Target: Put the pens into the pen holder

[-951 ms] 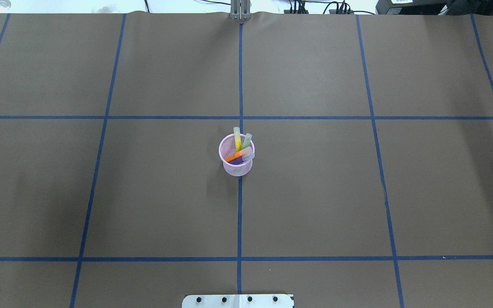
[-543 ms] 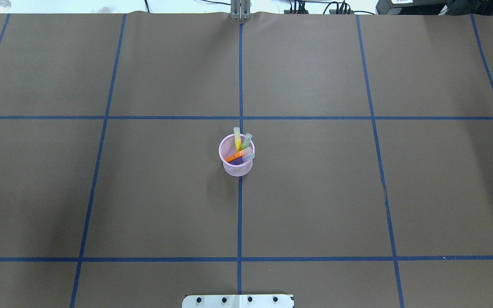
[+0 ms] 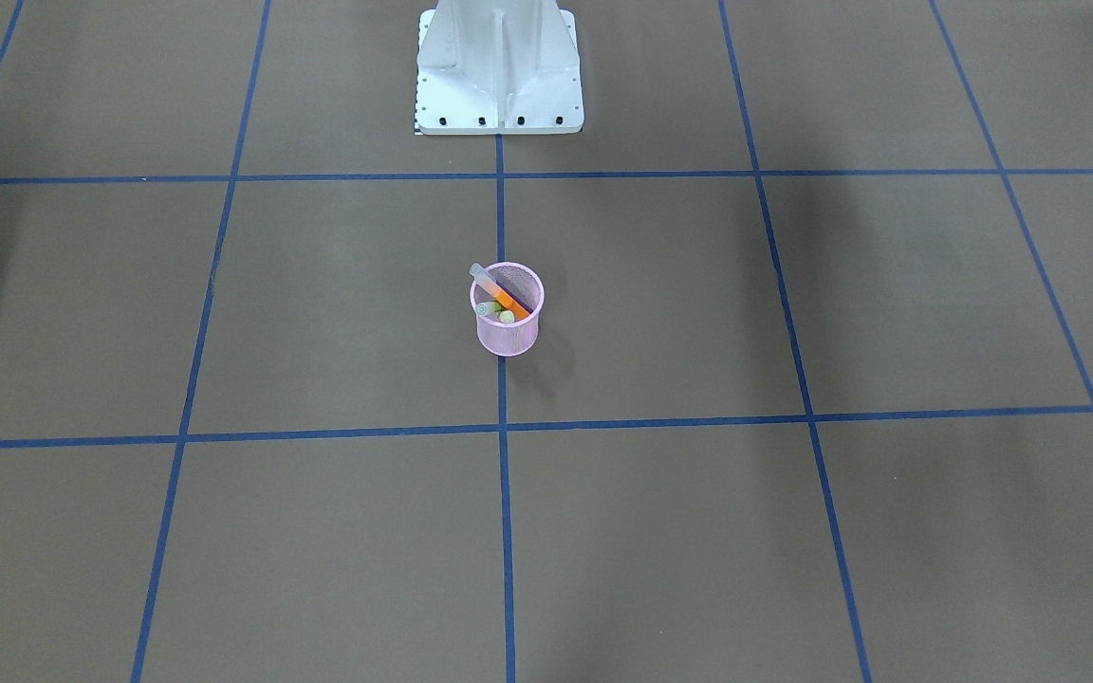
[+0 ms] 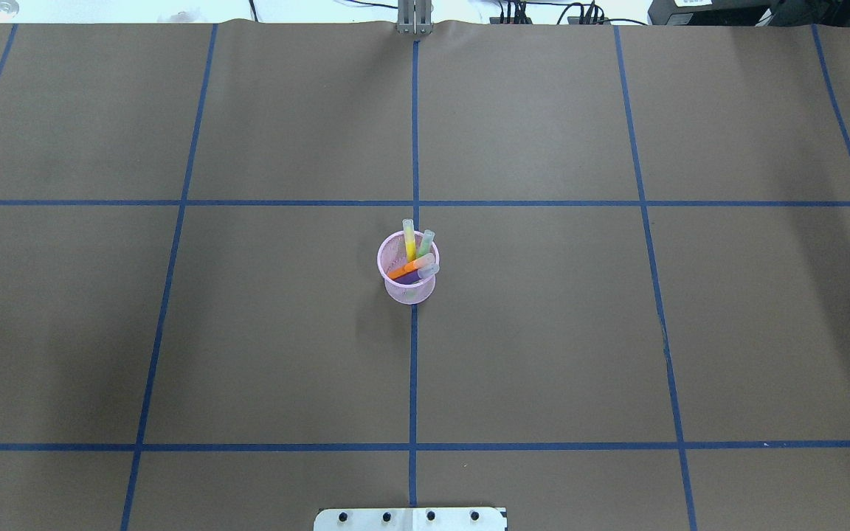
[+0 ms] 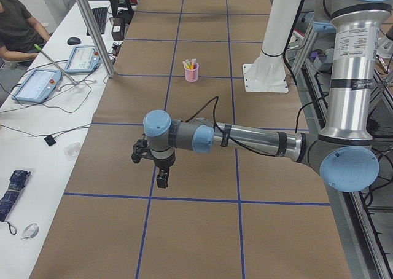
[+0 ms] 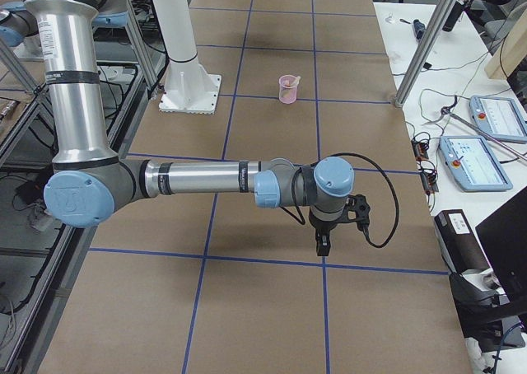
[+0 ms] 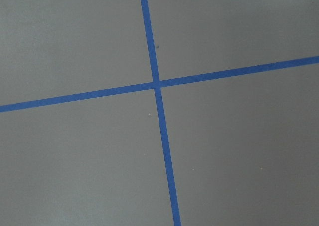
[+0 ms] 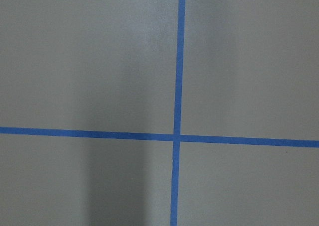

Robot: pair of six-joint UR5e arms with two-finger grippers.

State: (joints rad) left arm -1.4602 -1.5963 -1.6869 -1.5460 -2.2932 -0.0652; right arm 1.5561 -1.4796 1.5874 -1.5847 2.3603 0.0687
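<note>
The pink wire-mesh pen holder (image 4: 409, 290) stands upright at the table's middle, on the centre blue tape line. The yellow pen (image 4: 409, 240), green pen (image 4: 425, 242), orange pen (image 4: 406, 268) and purple pen (image 4: 412, 277) all stand inside it, cap ends up. It also shows in the front-facing view (image 3: 507, 337). My left gripper (image 5: 161, 183) shows only in the exterior left view, far from the cup over a tape crossing. My right gripper (image 6: 321, 248) shows only in the exterior right view, likewise far from the cup. I cannot tell whether either is open or shut.
The robot's white base plate (image 4: 410, 518) sits at the near table edge. Blue tape lines (image 4: 414, 147) divide the brown table. A bench with control tablets (image 5: 37, 85) and cables runs along the far table edge, and a person (image 5: 15, 21) sits at it.
</note>
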